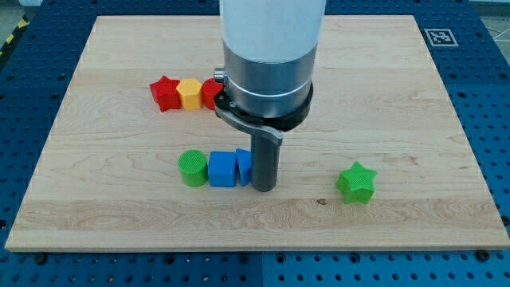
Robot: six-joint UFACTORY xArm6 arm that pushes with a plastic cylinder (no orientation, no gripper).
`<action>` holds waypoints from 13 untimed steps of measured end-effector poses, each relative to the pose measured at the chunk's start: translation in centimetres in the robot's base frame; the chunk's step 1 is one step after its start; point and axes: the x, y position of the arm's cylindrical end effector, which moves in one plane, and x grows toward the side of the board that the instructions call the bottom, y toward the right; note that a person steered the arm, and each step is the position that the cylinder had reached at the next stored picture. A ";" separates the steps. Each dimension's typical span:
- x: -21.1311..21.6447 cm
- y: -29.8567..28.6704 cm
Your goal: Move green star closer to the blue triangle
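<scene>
On the pale wooden tabletop (119, 215), the leftmost thing is a red star-shaped plastic block (164, 92), toward the view's top left. Touching its right side is a yellow plastic block (190, 93) of rounded, roughly hexagonal shape, and right of that a second red block (210, 94), half hidden behind the arm's grey collar, so its shape cannot be made out.

Lower down, nearer the view's bottom, a second row begins with a green cylindrical plastic block (192, 168). Just beside it on the right sits a blue cube-shaped plastic block (222, 169), and against that the blue triangle block (243, 164), partly covered by the rod.

My tip (264, 189) rests on the tabletop immediately right of the blue triangle, touching or all but touching it. The arm carries no pincer, only this straight dark rod, so there is nothing to open or close.

Further right, well apart from my tip and the blue row, the green star-shaped plastic block (356, 182) lies alone, at about the same height in the view as the blue blocks.
</scene>
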 end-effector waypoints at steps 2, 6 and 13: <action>0.6 2.1; -3.2 7.7; 2.6 17.3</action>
